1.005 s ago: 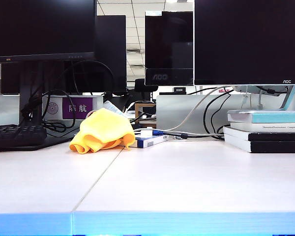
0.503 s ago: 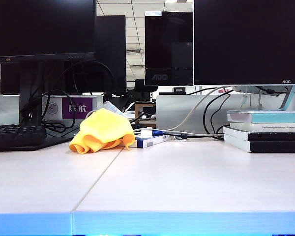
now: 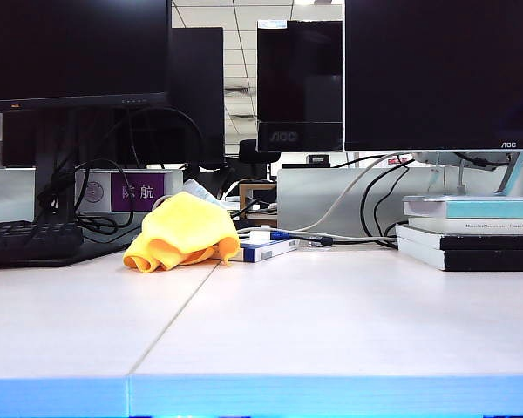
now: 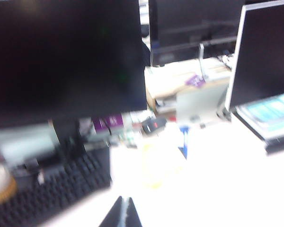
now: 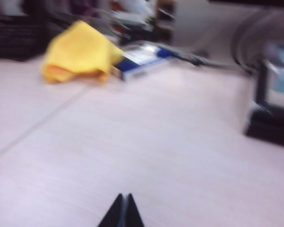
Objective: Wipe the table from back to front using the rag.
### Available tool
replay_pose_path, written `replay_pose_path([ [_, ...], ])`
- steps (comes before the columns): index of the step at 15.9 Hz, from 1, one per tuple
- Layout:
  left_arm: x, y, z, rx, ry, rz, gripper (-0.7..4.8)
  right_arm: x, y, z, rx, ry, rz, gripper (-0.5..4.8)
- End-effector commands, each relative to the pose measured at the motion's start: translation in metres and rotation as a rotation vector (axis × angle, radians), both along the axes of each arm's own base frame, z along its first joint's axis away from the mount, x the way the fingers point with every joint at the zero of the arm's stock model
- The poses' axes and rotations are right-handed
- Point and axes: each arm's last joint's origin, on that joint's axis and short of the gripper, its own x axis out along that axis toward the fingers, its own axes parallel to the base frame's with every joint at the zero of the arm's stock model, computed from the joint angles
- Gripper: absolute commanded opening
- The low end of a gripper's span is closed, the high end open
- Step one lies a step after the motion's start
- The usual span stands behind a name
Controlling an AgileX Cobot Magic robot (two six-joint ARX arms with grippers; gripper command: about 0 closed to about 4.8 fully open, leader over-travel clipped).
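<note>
Hovering shut: left gripper (image 4: 121, 213), right gripper (image 5: 122, 211).

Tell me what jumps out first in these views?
The yellow rag lies bunched at the back of the pale table, left of centre, beside a small blue-and-white box. Dark monitors loom behind, with stacked books at the right. Neither arm shows clearly in the exterior view; the left gripper and right gripper have jaws shut, both empty.
</note>
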Motion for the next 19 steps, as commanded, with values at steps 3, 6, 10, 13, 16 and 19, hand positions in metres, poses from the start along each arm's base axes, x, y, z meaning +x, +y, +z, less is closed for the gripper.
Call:
replay_pose_path([
  [3, -0.025, 0.016, -0.072, -0.070, 0.048, 0.018, -0.06, 0.000, -0.003, -0.015, -0.025, 0.028, -0.103, -0.01],
  [6, 0.003, -0.004, -0.134, -0.144, -0.042, -0.040, -0.06, 0.000, -0.004, -0.021, -0.046, 0.055, -0.107, -0.01],
  [10, 0.063, -0.042, -0.211, -0.213, -0.061, -0.040, -0.06, 0.000, -0.004, -0.021, -0.045, 0.056, -0.101, -0.01],
  [13, 0.100, -0.065, -0.283, -0.209, -0.054, -0.035, -0.06, 0.000, -0.004, -0.021, -0.045, 0.056, -0.100, -0.01],
  [16, 0.107, -0.070, -0.343, -0.186, 0.003, -0.028, -0.06, 0.000, -0.004, -0.021, -0.045, 0.055, -0.100, -0.01],
  [19, 0.106, -0.061, -0.364, -0.212, -0.045, 0.007, -0.06, 0.000, -0.003, -0.021, -0.045, 0.056, -0.099, -0.01],
])
